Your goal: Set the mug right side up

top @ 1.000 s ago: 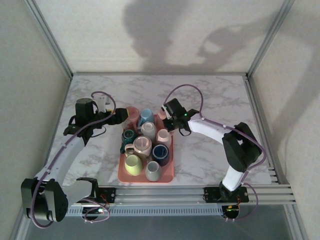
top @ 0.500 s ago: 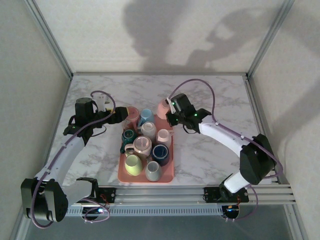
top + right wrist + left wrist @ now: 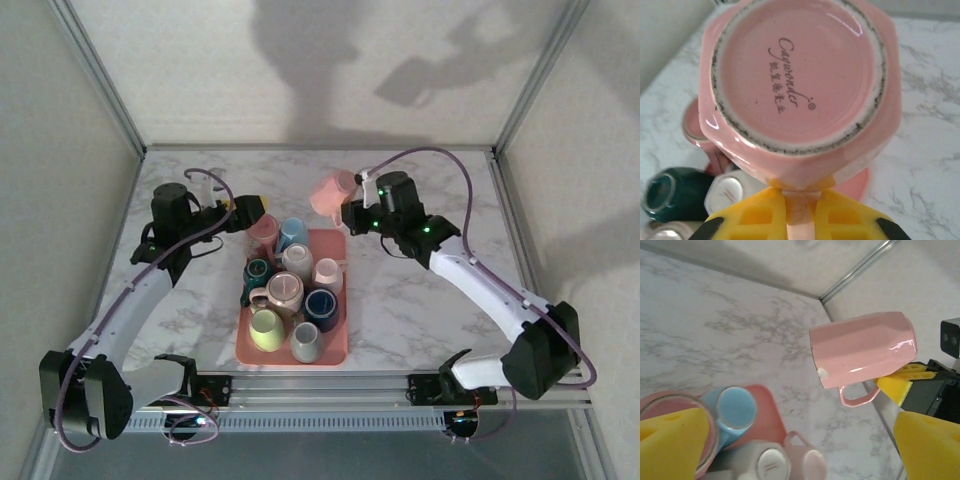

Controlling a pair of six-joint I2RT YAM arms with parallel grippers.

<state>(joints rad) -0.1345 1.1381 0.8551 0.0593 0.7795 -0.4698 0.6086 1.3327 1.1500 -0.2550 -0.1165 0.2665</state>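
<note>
The pale pink faceted ceramic mug has been lifted off the salmon plastic tray and is held sideways in the air beyond it, its handle pinched by the right gripper. The left gripper is spread wide.

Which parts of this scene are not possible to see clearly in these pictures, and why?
- Inside of the pink mug: right wrist view, its own base faces the camera.
- Tray: left wrist view, cut off by the bottom edge.
- Base marks of the other mugs: top view, too small.
</note>
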